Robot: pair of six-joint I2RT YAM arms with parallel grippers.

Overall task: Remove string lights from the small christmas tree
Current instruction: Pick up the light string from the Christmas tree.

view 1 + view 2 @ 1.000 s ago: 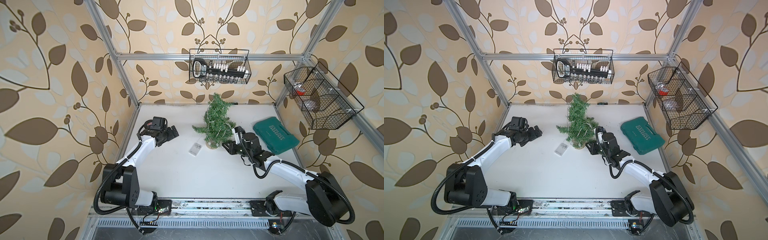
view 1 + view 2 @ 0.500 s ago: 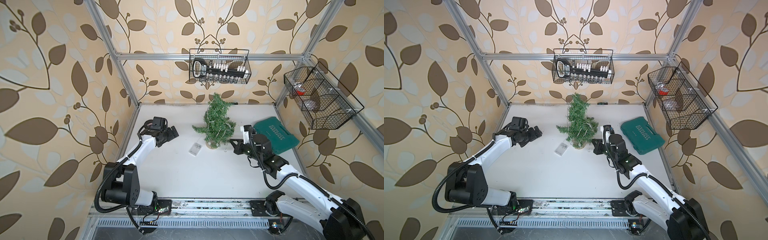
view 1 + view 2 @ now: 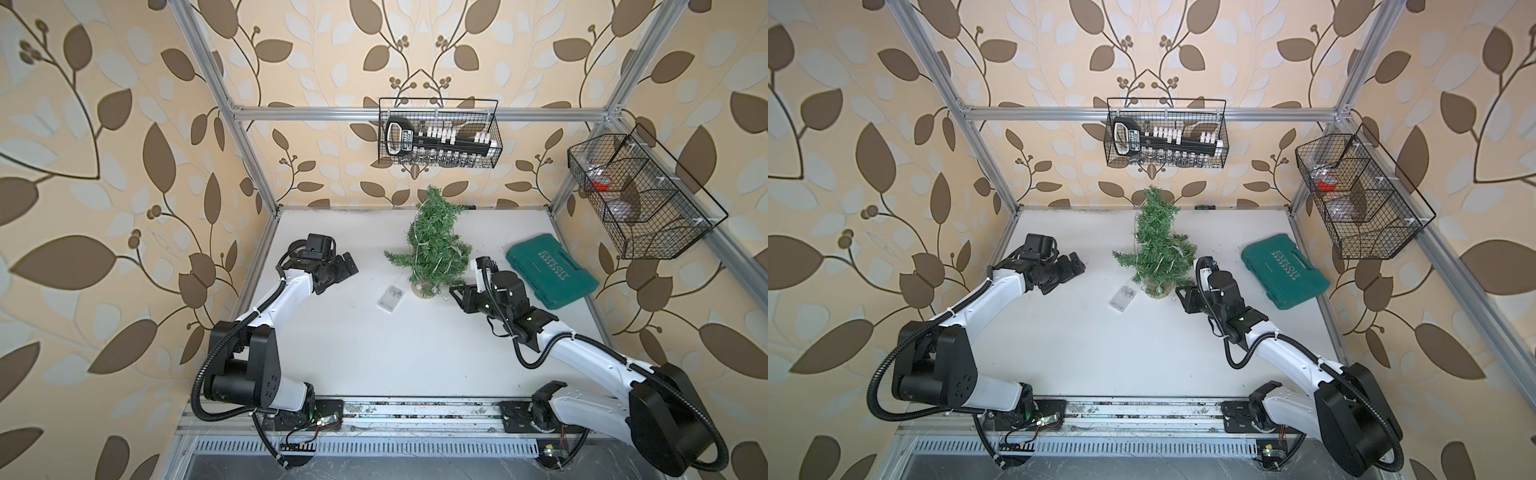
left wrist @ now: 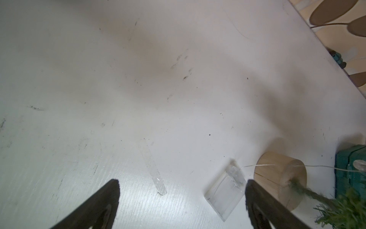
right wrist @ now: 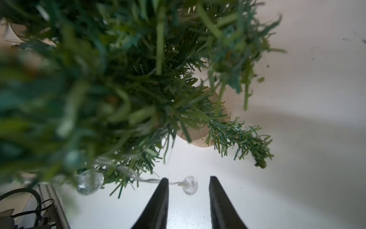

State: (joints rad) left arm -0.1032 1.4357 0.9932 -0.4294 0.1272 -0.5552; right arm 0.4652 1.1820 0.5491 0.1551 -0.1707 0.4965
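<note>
Tree branches (image 5: 118, 79) overhang right claw (image 5: 189, 178), apart around bulb (image 5: 190, 185); left claw (image 4: 182, 181) wide apart; green case (image 3: 552, 276) nearby

Small green christmas tree (image 3: 434, 243) stands upright on tan disc base (image 4: 277, 176), mid-back of white surface (image 3: 374, 353). String lights (image 5: 189, 185): silvery wire, clear bulbs, wound through branches. Clear battery box (image 3: 390, 297) lies flat just beside base, wire attached.

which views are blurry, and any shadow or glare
Right wrist view: the small christmas tree near the lens is a soft blur, a bulb of the string lights sharper. Left wrist view: a broad soft shadow crosses the table, with sheen beside the battery box. Both top views: sharp, evenly lit.
</note>
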